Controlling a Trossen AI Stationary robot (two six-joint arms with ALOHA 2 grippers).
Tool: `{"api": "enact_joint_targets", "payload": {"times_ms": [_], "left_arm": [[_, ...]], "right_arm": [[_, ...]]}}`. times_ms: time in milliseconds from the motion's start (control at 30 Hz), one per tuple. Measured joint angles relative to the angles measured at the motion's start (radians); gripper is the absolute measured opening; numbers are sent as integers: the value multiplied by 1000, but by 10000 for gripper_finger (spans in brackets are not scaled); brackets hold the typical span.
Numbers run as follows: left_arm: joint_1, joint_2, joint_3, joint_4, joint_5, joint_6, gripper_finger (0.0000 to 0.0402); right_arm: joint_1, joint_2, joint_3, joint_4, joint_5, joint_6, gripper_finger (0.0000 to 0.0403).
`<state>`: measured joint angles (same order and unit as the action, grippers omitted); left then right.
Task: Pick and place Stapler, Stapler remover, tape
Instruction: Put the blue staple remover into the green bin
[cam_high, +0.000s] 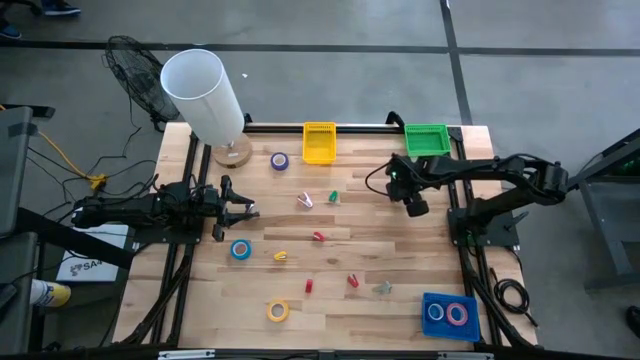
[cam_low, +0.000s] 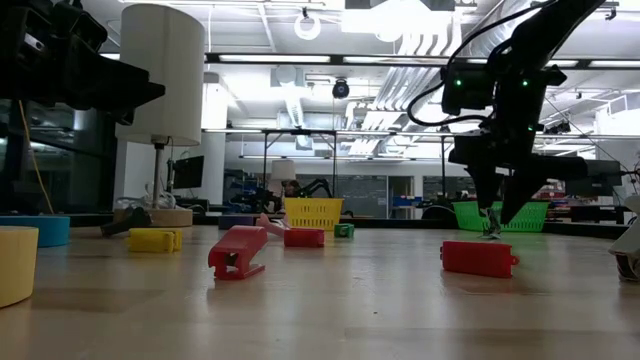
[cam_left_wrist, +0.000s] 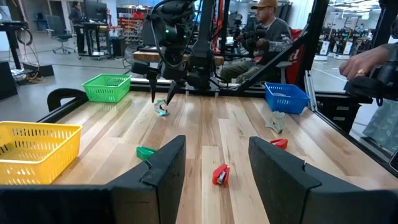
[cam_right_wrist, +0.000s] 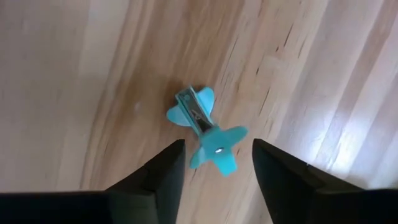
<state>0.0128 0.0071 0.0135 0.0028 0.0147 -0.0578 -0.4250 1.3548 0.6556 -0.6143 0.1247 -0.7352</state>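
Observation:
A teal staple remover (cam_right_wrist: 205, 127) lies on the wooden table near the green basket (cam_high: 426, 139). It also shows in the left wrist view (cam_left_wrist: 161, 109). My right gripper (cam_right_wrist: 217, 146) points down just above it, fingers open, one on either side of its near end. It touches nothing that I can see. In the high view the right gripper (cam_high: 410, 202) hides the remover. My left gripper (cam_high: 238, 208) waits open and empty at the table's left, near a blue tape roll (cam_high: 241, 249). A purple tape roll (cam_high: 280, 160) and a yellow tape roll (cam_high: 278, 311) lie flat on the table.
Small red staplers (cam_high: 318, 237) (cam_high: 352, 281), a green one (cam_high: 333, 197), a yellow one (cam_high: 281, 257), a pink remover (cam_high: 305, 201) and a grey remover (cam_high: 382, 288) lie mid-table. A yellow basket (cam_high: 319, 142) stands at the far edge. A blue basket (cam_high: 436, 299) at the near right holds two tape rolls. A white lamp (cam_high: 205, 95) stands far left. People (cam_left_wrist: 267, 31) are beyond the table.

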Motion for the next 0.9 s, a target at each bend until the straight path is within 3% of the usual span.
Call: {"api": "enact_joint_targets", "payload": {"times_ms": [633,900], "left_arm": [[0,0,0,0,0,0,175],[0,0,0,0,0,0,175]], "right_arm": [[-1,0,0,50,-65,2,93],[-1,0,0,64,-75,28,31]]}}
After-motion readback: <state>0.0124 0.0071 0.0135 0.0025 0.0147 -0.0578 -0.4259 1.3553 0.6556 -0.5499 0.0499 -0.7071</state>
